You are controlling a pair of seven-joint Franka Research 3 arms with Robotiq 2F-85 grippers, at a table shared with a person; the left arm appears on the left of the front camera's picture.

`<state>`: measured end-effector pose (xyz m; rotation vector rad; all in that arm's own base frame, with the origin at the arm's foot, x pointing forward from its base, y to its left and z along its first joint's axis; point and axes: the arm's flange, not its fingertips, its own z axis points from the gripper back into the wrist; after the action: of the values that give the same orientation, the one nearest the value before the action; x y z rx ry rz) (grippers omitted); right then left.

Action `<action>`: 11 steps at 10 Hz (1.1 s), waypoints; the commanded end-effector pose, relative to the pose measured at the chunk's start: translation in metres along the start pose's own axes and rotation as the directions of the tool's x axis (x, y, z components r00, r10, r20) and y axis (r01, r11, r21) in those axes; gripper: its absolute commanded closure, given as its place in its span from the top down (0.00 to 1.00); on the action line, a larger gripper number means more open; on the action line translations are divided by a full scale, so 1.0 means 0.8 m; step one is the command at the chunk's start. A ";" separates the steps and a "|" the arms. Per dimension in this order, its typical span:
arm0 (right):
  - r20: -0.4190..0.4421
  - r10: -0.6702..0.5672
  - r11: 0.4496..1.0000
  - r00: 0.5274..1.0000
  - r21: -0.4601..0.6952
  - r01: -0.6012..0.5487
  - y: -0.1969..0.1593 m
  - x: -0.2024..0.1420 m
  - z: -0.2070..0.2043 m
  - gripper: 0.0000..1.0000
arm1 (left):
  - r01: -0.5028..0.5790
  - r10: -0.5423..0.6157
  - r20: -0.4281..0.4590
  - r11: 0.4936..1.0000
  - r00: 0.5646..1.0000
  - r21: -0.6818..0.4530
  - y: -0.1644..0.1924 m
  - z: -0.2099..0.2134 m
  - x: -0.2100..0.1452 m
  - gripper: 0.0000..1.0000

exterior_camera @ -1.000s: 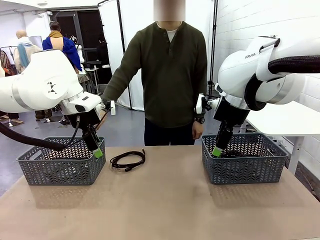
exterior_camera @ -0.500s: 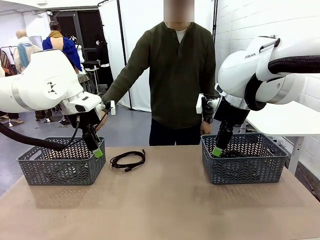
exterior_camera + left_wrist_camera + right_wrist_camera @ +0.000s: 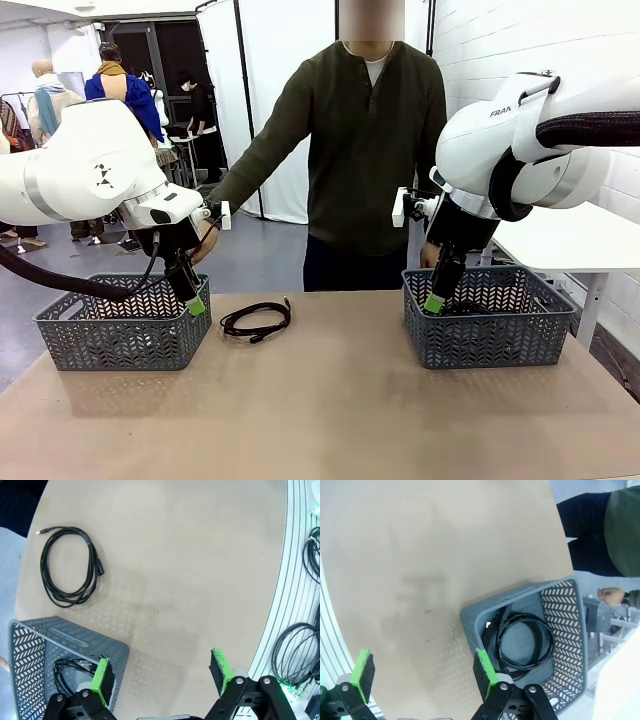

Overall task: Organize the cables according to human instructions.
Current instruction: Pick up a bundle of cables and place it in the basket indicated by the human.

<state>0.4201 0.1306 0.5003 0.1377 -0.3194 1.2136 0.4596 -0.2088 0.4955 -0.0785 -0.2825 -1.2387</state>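
One black cable (image 3: pixel 255 321) lies coiled on the table between the two baskets; in the left wrist view this cable (image 3: pixel 70 565) sits far up at the left. My left gripper (image 3: pixel 194 304) hangs open at the right rim of the left basket (image 3: pixel 110 340), and a cable (image 3: pixel 75 672) lies inside that basket (image 3: pixel 30 645). My right gripper (image 3: pixel 433 303) is open over the left rim of the right basket (image 3: pixel 490 342), which holds coiled cable (image 3: pixel 525 640). The person in the olive shirt (image 3: pixel 370 150) stands behind the table.
The tan table (image 3: pixel 320 410) is bare in front of the baskets. Loose black wires (image 3: pixel 295 652) lie beyond the table's edge by the robot base. Other people (image 3: pixel 110 85) stand far back on the left. A white table (image 3: pixel 580 240) stands at the right.
The person has stepped to the picture's right, and one hand is now behind my right arm. Neither arm nor the cable on the table has moved.
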 end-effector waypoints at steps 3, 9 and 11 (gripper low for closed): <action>-0.005 -0.004 1.000 1.000 -0.005 0.004 -0.002 0.000 0.000 1.00 | 0.005 -0.005 0.008 1.000 1.000 0.011 -0.001 0.002 0.000 1.00; -0.005 -0.004 1.000 1.000 -0.005 0.004 -0.002 0.000 0.000 1.00 | -0.046 0.046 -0.028 0.999 0.999 0.019 0.014 -0.005 0.023 1.00; -0.005 -0.004 1.000 1.000 -0.005 0.004 -0.002 0.000 0.000 1.00 | -0.084 0.085 -0.058 0.996 0.995 0.032 0.029 -0.007 0.051 1.00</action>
<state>0.4201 0.1306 0.5003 0.1377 -0.3194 1.2135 0.4813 -0.2256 0.4965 -0.0583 -0.2714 -1.1875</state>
